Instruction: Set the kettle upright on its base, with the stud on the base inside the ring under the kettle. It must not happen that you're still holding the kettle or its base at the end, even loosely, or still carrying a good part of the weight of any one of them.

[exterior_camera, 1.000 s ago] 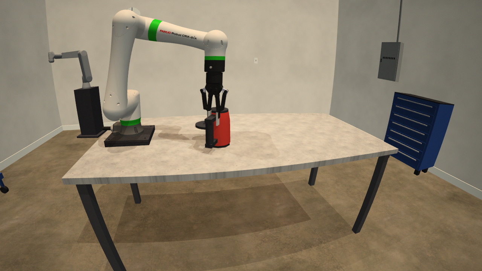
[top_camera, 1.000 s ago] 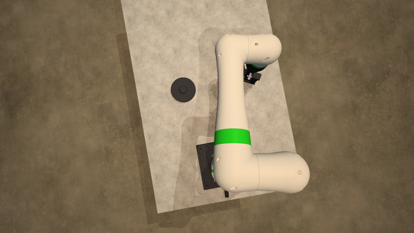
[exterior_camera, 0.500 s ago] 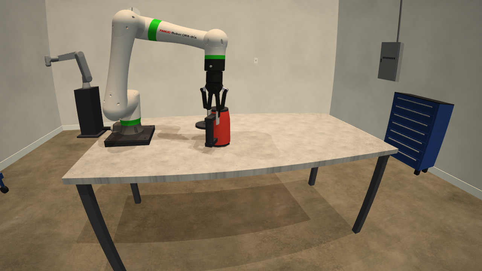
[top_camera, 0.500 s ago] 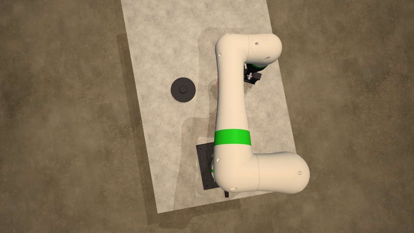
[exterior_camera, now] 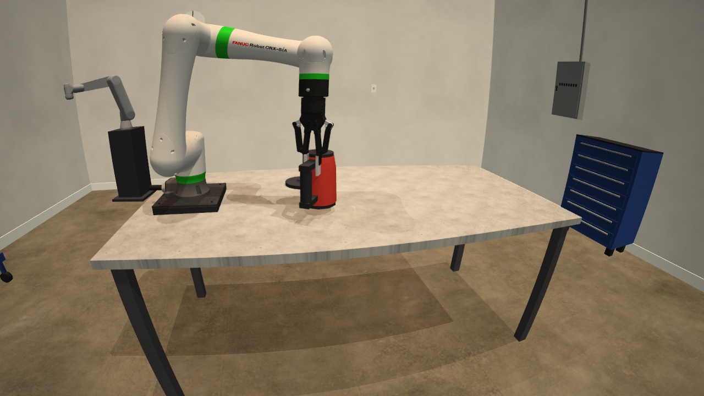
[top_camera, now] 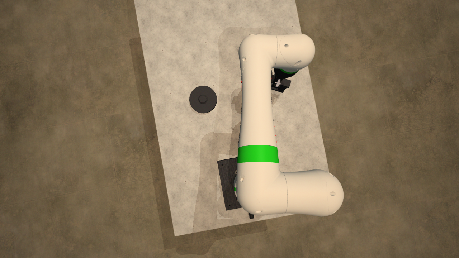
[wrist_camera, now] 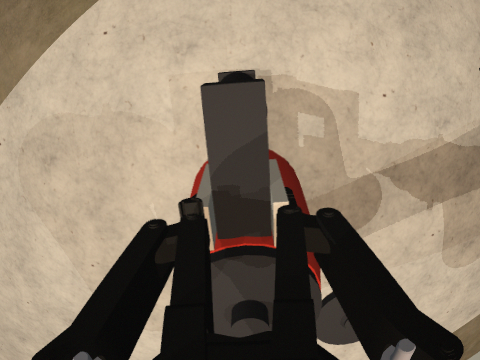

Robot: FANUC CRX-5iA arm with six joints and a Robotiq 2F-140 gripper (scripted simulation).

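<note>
A red kettle (exterior_camera: 327,179) (wrist_camera: 295,186) with a black handle (exterior_camera: 306,184) (wrist_camera: 235,140) is upright, its bottom at or just above the table (exterior_camera: 443,207) (top_camera: 179,48) (wrist_camera: 100,140). My gripper (exterior_camera: 313,158) (wrist_camera: 242,179) comes straight down from above and is shut on the top of the handle. The round black base (top_camera: 202,99) (exterior_camera: 292,182) with its stud in the middle lies on the table, a short way behind the kettle in the exterior view and partly hidden by it. From above, my arm hides the kettle.
My arm's black mount plate (top_camera: 226,179) (exterior_camera: 189,199) sits at one end of the table. Off the table, a black pedestal with a small grey arm (exterior_camera: 128,162) stands on the left. A blue drawer cabinet (exterior_camera: 610,192) stands on the right.
</note>
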